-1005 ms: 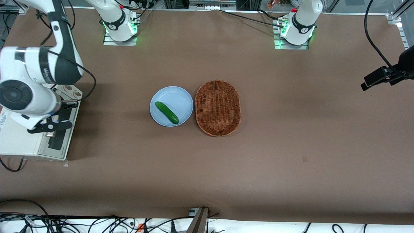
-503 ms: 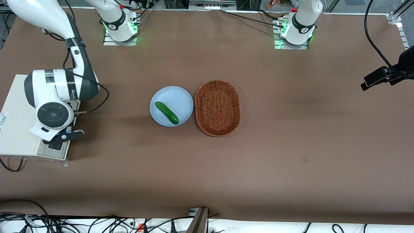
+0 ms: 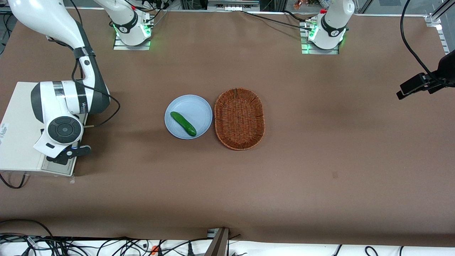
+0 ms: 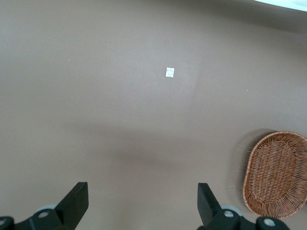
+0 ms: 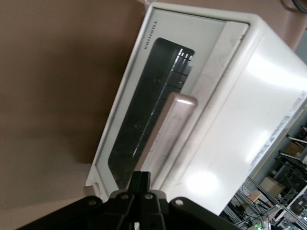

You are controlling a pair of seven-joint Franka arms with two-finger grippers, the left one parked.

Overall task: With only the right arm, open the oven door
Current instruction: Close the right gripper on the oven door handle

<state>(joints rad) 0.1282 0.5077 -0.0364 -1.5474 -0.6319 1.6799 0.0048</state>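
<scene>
Over oven door (image 5: 144,124), tool (image 3: 71,152)

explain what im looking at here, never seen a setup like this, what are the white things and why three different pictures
The white things are robot arms bolted to a brown table. One picture looks down at the whole table from the front; the other two come from small cameras on each arm's wrist.

The right arm is the one working. Its gripper hangs in front of a small cream toaster oven at its end of the table, close to the oven door and its silver handle. The door looks shut, with nothing held that I can see.

Mid-table sits a blue plate with a cucumber on it, and beside it a wicker basket.
</scene>
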